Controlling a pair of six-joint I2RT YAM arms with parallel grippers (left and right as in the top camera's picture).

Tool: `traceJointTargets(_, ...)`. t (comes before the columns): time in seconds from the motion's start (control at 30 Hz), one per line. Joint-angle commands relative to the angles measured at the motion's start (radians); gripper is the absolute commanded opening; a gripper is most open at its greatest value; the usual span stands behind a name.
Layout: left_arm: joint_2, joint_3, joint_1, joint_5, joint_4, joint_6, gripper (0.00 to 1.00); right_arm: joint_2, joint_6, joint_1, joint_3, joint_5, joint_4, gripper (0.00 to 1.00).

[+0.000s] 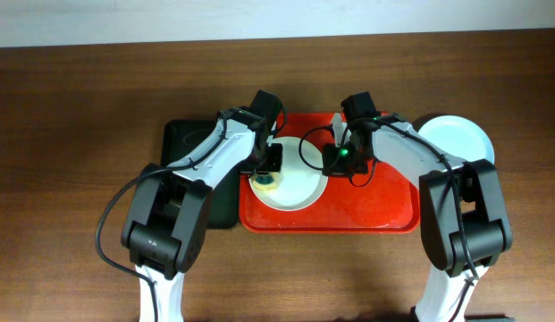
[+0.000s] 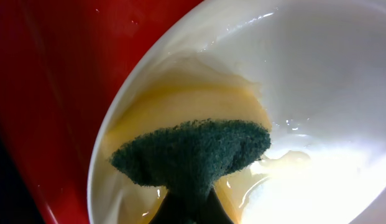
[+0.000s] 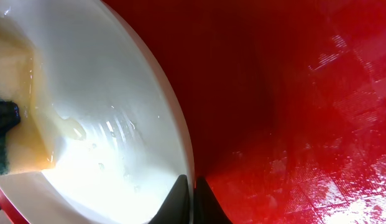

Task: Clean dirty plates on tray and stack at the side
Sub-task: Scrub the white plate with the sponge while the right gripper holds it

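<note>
A white plate (image 1: 295, 179) lies on the red tray (image 1: 384, 210). My left gripper (image 1: 266, 168) is shut on a yellow sponge with a dark green scrubbing side and presses it onto the plate's left side (image 2: 180, 106). My right gripper (image 1: 335, 154) is shut on the plate's right rim (image 3: 183, 149), one finger inside and one outside. The sponge also shows at the left edge of the right wrist view (image 3: 1, 134). A pale plate (image 1: 456, 139) sits on the table right of the tray. A third plate is not in view.
A black tray (image 1: 183, 143) lies left of the red tray, partly under my left arm. The red tray's floor (image 3: 304, 124) is wet and shiny. Brown wooden table (image 1: 71, 134) surrounds the trays.
</note>
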Motion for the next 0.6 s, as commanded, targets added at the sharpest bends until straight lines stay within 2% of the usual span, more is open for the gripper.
traceJointTargets(0.0,0.058,-0.002,-0.005,0.089,0.020,0.008,0.00,0.018,-0.006,0.003,-0.013,-0.025,0.006,0.04)
traceJointTargets(0.1,0.058,-0.002,-0.006,0.229,0.041,0.079,0.00,0.018,-0.006,0.003,-0.013,-0.025,0.005,0.04)
traceJointTargets(0.23,0.038,0.024,0.014,0.293,0.020,0.100,0.00,0.018,-0.006,0.003,-0.013,-0.025,0.005,0.04)
traceJointTargets(0.43,-0.117,0.115,0.082,0.287,-0.027,0.100,0.00,0.018,-0.006,0.003,-0.013,-0.025,0.005,0.04)
traceJointTargets(0.57,-0.175,0.115,0.078,0.173,-0.058,0.100,0.00,0.018,-0.006,0.003,-0.013,-0.025,0.005,0.04)
